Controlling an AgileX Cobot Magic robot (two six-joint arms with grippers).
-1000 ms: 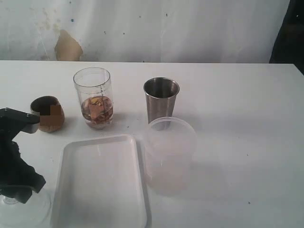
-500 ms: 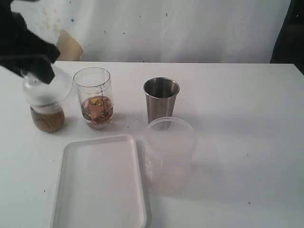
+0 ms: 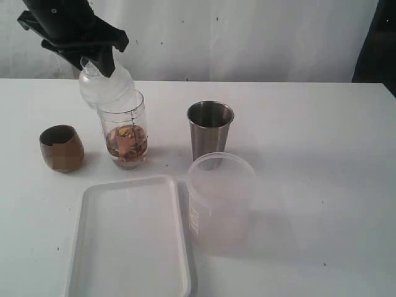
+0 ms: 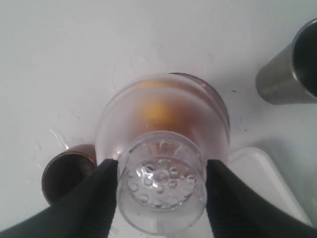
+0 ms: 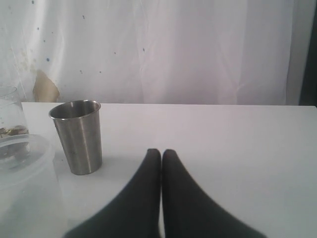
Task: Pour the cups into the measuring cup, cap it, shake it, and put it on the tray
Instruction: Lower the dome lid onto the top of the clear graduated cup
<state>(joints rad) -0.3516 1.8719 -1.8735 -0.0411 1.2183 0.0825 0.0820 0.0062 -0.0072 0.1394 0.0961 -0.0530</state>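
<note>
The clear measuring cup (image 3: 123,131) stands upright on the table with brownish contents at its bottom. My left gripper (image 3: 96,62) hangs above it, shut on a clear domed cap (image 3: 105,85) whose lower edge is tilted at the cup's rim. In the left wrist view the fingers (image 4: 94,198) squeeze the cap's perforated neck (image 4: 161,183), and the measuring cup (image 4: 218,106) shows beneath it. The brown wooden cup (image 3: 62,148) sits to the left, the steel tumbler (image 3: 210,129) to the right, and the white tray (image 3: 130,238) in front. My right gripper (image 5: 161,151) is shut and holds nothing.
A wide frosted tub (image 3: 221,201) stands at the tray's right edge, just in front of the steel tumbler. A white curtain hangs behind the table. The right wrist view shows the tumbler (image 5: 78,136) and the tub (image 5: 25,183) ahead and to one side of the shut fingers.
My left gripper has risen from the table's front left with the cap and swung back and right, over the wooden cup, to above the measuring cup. Nothing else moved.
</note>
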